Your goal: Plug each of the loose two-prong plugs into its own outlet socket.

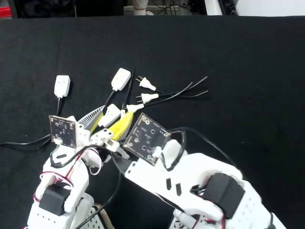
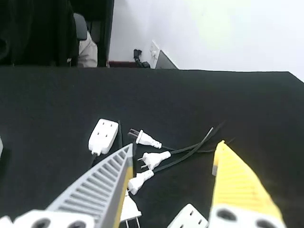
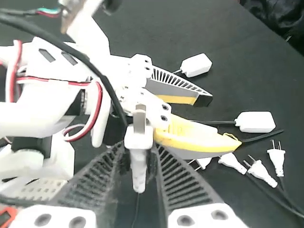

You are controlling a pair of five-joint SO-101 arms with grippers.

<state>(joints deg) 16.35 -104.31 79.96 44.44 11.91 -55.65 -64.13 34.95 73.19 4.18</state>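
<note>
While the right gripper (image 3: 139, 159) is clenched on one white two-prong plug (image 3: 138, 135) just beside the released left gripper (image 2: 175, 145) (nothing between its jaws), the other loose plugs (image 1: 148, 98) lie unplugged near the outlet sockets (image 1: 120, 78), so most work seems left.

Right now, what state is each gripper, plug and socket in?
Left gripper: jaws open, empty.
Right gripper: jaws shut on held plug.
Held plug: gripped, not plugged in.
Far plug: lying loose, unplugged.
Middle plug: loose, unplugged.
Near plug: loose, unplugged.
Left socket: empty.
Centre socket: empty.
Near socket: partly hidden, cannot tell.
</note>
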